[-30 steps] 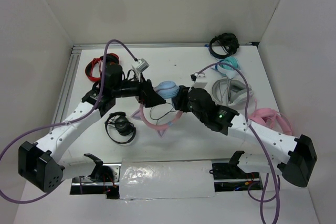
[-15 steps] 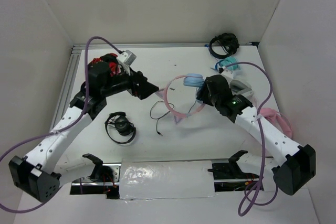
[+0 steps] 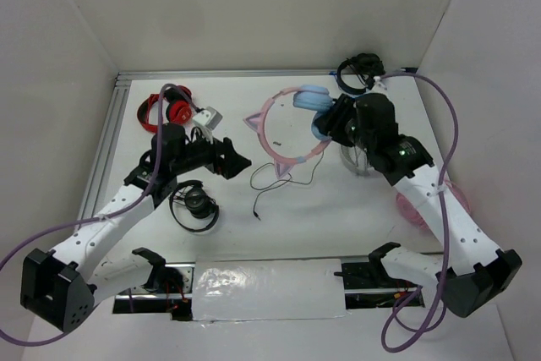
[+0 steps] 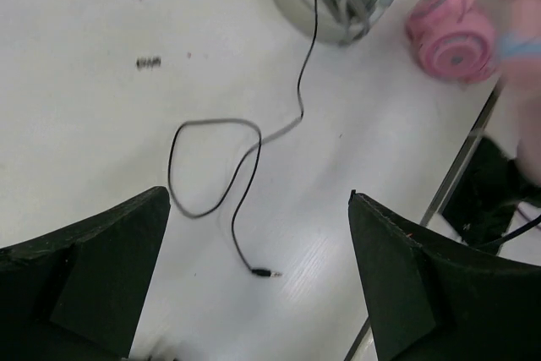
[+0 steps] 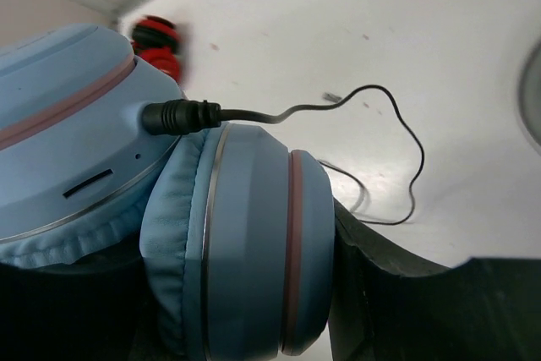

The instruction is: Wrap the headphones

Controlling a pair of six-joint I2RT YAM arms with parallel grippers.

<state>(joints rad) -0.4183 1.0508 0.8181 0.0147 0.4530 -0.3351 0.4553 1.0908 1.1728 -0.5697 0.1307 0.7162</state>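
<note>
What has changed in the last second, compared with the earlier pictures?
The right gripper, shut on the blue ear cups, carried the headphones from the middle of the table toward the far right. The left gripper drew away from them to the left; its jaws stand open and empty. The cable trails behind. The red-and-black headphones and the small black headphones stayed in place.

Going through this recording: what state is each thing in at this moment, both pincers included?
headphones: held by the ear cups, folded together.
cable: plugged into one cup, unwound, loose on the table.
right pincer: shut on the headphones.
left pincer: open, empty, above the cable.
red-and-black headphones: lying at the far left, apart from both arms.
</note>
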